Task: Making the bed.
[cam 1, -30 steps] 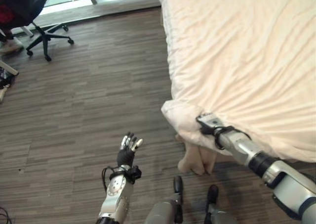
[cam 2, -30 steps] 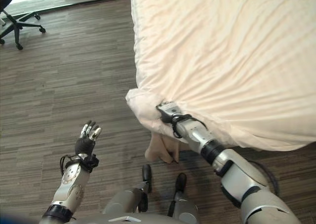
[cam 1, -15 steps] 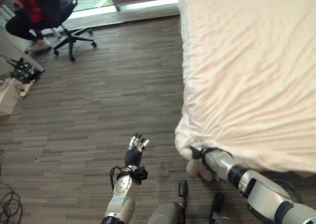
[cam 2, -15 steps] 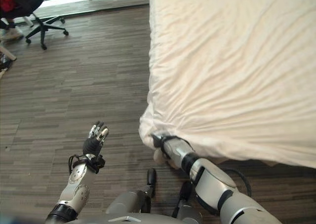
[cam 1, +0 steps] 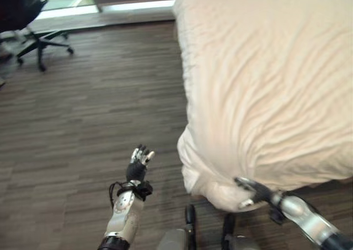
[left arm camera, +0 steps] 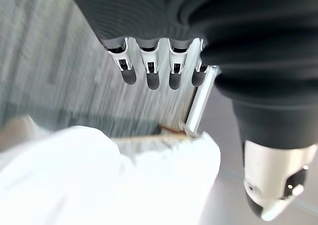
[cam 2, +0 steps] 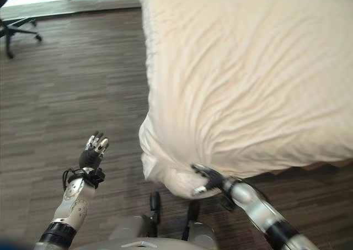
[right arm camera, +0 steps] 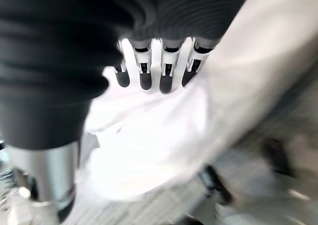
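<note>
Right hand [cam 1: 251, 190] sits at the near corner of the duvet [cam 1: 265, 84], over the right side of the bulging fold where the cover hangs off the bed. Fingers [right arm camera: 145, 76] look straight and relaxed in the wrist view, tips at or just short of the white cloth — not curled round it, so I read nothing pinched. Left hand [cam 1: 138, 164] is raised over the wood floor [cam 1: 94, 106], well apart from the bed, fingers spread, holding nothing.

Duvet covers most of the mattress, wrinkled, w/ the near corner bunched and drooping toward the floor.

Risks as I judge them:
- Corner isn't gripped — if I pull now the hand may just slide off the cloth and the bunch stays.
- Pushing up w/ flat fingers could shove the fold further under itself, making the lump worse.
- Hand is low, near the legs; a fast sweep might snag.
- Office chair [cam 1: 27, 24] far off by the window, no concern.
</note>
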Robot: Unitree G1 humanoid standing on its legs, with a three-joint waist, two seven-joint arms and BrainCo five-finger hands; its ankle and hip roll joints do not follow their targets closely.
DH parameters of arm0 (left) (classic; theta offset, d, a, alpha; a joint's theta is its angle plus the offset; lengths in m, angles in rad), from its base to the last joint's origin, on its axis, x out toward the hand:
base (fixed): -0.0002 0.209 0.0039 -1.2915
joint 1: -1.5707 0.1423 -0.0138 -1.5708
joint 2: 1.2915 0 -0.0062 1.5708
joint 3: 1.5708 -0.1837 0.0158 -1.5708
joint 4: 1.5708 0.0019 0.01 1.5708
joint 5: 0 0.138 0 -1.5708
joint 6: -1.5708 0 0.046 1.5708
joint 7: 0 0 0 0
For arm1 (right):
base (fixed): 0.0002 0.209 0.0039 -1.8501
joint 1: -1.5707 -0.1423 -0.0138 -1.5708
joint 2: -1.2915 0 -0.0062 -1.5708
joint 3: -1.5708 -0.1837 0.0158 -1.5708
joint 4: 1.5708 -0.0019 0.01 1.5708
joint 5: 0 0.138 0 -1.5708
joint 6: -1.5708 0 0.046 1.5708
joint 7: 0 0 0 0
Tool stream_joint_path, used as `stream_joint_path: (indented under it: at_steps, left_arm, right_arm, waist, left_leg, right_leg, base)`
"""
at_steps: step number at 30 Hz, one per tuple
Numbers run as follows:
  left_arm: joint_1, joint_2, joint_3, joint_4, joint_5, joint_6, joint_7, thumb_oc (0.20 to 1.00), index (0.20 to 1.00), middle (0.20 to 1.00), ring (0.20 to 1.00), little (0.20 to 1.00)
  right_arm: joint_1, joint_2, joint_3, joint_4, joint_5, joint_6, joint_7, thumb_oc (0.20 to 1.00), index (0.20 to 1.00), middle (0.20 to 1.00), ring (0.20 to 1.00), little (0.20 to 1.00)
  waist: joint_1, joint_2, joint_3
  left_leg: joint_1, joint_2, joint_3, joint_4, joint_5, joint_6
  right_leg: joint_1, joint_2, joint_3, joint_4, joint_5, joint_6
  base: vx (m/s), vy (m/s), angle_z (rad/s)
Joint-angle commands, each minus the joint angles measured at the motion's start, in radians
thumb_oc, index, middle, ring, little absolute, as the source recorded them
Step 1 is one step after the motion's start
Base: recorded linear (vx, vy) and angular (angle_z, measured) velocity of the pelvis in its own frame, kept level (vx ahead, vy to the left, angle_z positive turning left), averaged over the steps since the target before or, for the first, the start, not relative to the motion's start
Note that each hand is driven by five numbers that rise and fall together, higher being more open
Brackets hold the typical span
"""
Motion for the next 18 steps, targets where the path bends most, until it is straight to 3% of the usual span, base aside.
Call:
stream_joint_path:
  at_steps: [1, 3, 6, 8, 13, 14, 18]
  left_arm:
    - [-0.003, 0.019, -0.006, -0.04, -0.01, -0.021, -0.043, 1.0, 1.0, 1.0, 1.0, 1.0]
    - [-0.001, 0.026, -0.009, -0.048, -0.003, -0.017, -0.053, 1.0, 1.0, 1.0, 1.0, 1.0]
    - [0.009, 0.024, -0.021, -0.043, -0.001, -0.011, -0.061, 1.0, 1.0, 1.0, 1.0, 1.0]
    - [0.013, 0.026, -0.012, -0.055, 0.001, -0.023, -0.054, 1.0, 1.0, 1.0, 1.0, 1.0]
    - [0.051, 0.013, -0.004, -0.074, -0.013, -0.035, -0.064, 1.0, 1.0, 1.0, 1.0, 1.0]
    - [0.063, 0.01, -0.005, -0.082, -0.017, -0.038, -0.065, 1.0, 1.0, 1.0, 1.0, 1.0]
    - [0.068, 0.008, -0.012, -0.079, -0.015, -0.038, -0.062, 1.0, 1.0, 1.0, 1.0, 1.0]
  right_arm:
    - [0.063, 0.012, -0.006, 0.083, 0.022, 0.046, 0.051, 1.0, 1.0, 1.0, 1.0, 1.0]
    - [0.149, -0.02, -0.079, 0.084, 0.103, 0.034, 0.097, 1.0, 1.0, 1.0, 1.0, 1.0]
    - [0.221, -0.049, -0.136, -0.012, 0.194, 0.047, 0.088, 1.0, 1.0, 1.0, 1.0, 1.0]
    - [0.281, -0.066, -0.27, -0.168, 0.423, 0.021, 0.066, 1.0, 1.0, 1.0, 1.0, 1.0]
    - [0.266, -0.009, -0.309, -0.258, 0.511, -0.029, 0.043, 1.0, 1.0, 1.0, 1.0, 1.0]
    - [0.214, 0.019, -0.265, -0.286, 0.515, -0.036, 0.021, 0.2, 0.2, 0.2, 0.2, 0.2]
    - [0.104, 0.063, -0.147, -0.317, 0.513, -0.042, 0.011, 0.2, 0.2, 0.2, 0.2, 0.2]
  waist:
    - [0.002, -0.05, -0.042]
    - [-0.008, -0.058, -0.051]
    - [-0.015, -0.063, -0.06]
    - [-0.042, -0.063, -0.06]
    - [-0.053, -0.051, -0.06]
    - [-0.052, -0.039, -0.054]
    - [-0.04, -0.018, -0.042]
  left_leg:
    - [-0.023, 0.0, -0.029, 0.009, 0.022, -0.034]
    - [-0.015, 0.002, -0.021, 0.009, 0.021, -0.036]
    - [-0.006, 0.003, -0.017, 0.009, 0.017, -0.037]
    - [0.006, 0.004, -0.003, 0.009, 0.014, -0.037]
    - [0.006, 0.006, 0.011, 0.009, 0.012, -0.035]
    - [0.004, 0.006, 0.015, 0.009, 0.013, -0.034]
    - [-0.003, 0.004, 0.018, 0.009, 0.017, -0.034]
  right_leg:
    - [0.021, -0.17, 0.047, 0.022, 0.094, 0.138]
    - [0.022, -0.168, 0.053, 0.024, 0.094, 0.138]
    - [0.027, -0.169, 0.057, 0.025, 0.09, 0.139]
    - [0.026, -0.169, 0.068, 0.026, 0.093, 0.142]
    - [0.011, -0.168, 0.079, 0.024, 0.1, 0.142]
    - [0.005, -0.17, 0.083, 0.022, 0.104, 0.141]
    - [-0.004, -0.172, 0.084, 0.017, 0.109, 0.14]
  base:
    - [0.03, 0.003, -0.05]
    - [0.04, -0.009, -0.07]
    - [0.04, -0.012, -0.11]
    - [0.01, 0.001, -0.16]
    - [0.0, 0.001, -0.16]
    - [-0.01, -0.009, -0.07]
    - [0.0, 0.001, -0.01]
